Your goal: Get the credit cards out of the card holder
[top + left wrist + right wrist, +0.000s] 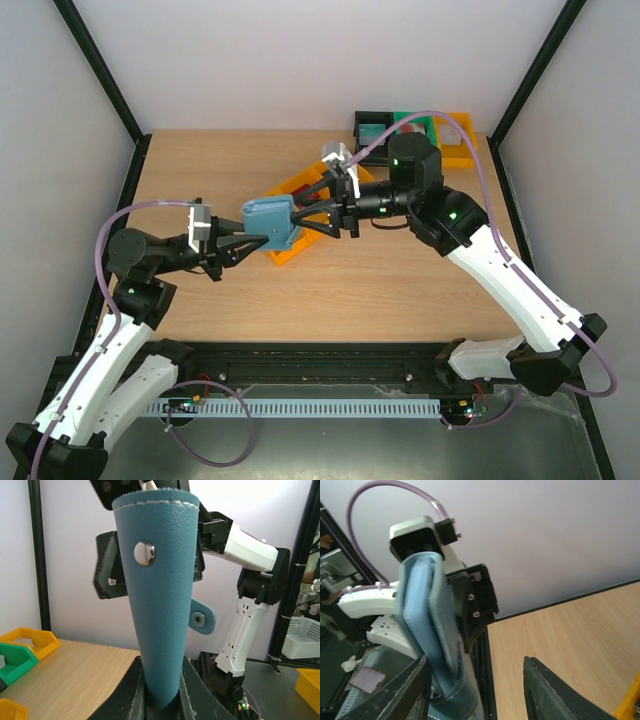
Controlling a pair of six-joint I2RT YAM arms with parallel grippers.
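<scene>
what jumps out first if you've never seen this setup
A blue card holder is held up in mid-air over the middle of the table, pinched at one end by the left tool. The right tool faces it from the right with jaws apart, above an orange bin.

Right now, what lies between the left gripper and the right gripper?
Only the folded blue leather card holder: the left gripper pinches one end, and the other reaches the open right gripper. The top external view shows it.
</scene>
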